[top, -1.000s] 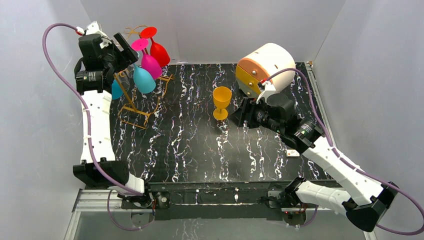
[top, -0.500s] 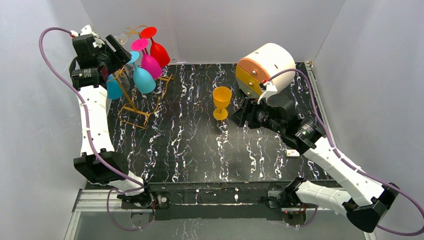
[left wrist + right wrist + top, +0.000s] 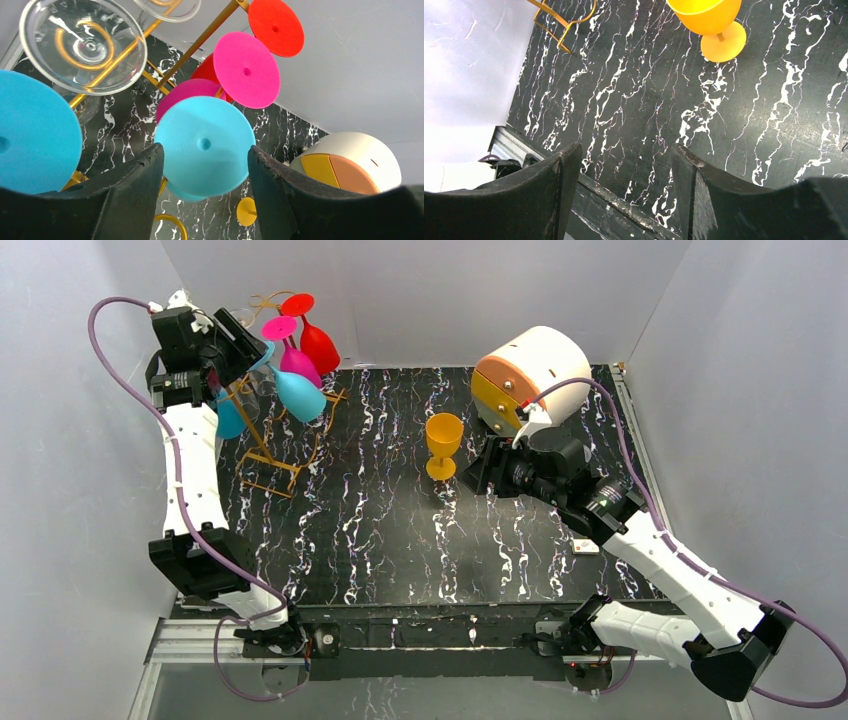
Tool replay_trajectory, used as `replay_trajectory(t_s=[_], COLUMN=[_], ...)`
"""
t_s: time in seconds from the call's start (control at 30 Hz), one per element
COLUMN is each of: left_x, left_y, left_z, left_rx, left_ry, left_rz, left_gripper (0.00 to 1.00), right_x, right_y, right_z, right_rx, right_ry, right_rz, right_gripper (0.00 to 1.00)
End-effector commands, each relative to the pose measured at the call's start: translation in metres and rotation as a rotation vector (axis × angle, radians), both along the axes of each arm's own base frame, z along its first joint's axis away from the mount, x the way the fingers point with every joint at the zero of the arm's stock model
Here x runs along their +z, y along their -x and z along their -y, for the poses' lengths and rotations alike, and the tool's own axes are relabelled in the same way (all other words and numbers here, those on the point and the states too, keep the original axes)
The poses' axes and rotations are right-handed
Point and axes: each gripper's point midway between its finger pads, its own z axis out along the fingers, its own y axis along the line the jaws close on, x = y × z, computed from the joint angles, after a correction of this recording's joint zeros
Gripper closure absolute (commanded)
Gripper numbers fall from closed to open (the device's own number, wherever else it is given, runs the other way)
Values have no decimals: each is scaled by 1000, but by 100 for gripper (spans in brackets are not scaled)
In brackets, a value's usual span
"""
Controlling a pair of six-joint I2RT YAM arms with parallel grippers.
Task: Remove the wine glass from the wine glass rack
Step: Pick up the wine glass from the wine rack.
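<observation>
The gold-orange wire wine glass rack (image 3: 262,455) stands at the table's far left; its rod shows in the left wrist view (image 3: 200,45). Several glasses hang from it upside down. My left gripper (image 3: 245,340) is at the rack's top, and its jaws (image 3: 205,155) close on the round foot of a cyan wine glass (image 3: 204,145). That glass (image 3: 298,395) tilts out to the right of the rack. My right gripper (image 3: 480,465) is open and empty (image 3: 624,155), well above the table just right of an upright orange glass (image 3: 443,445).
A pink glass (image 3: 298,360), a red glass (image 3: 318,340), a second blue glass (image 3: 230,420) and a clear glass (image 3: 82,45) hang on the rack. A round white and orange container (image 3: 530,375) sits at the back right. Grey walls enclose the table.
My left gripper shifted slightly at the rack's top, and the cyan glass's bowl swung out to the right and tilted. The right arm barely moved.
</observation>
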Motion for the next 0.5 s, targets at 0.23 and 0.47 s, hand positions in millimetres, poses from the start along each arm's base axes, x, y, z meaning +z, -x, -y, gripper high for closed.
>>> replay_trajectory(t_s=[0.23, 0.47], left_x=[22, 9], left_y=[19, 12], left_z=[-14, -8], left_rx=[42, -7], left_ry=[-75, -25], left_rz=[53, 32], left_gripper=[28, 29], right_x=[29, 28], right_y=[-6, -6], right_z=[-4, -2], right_rx=[-17, -27], right_ry=[-58, -63], right_rz=[56, 53], right_gripper=[26, 24])
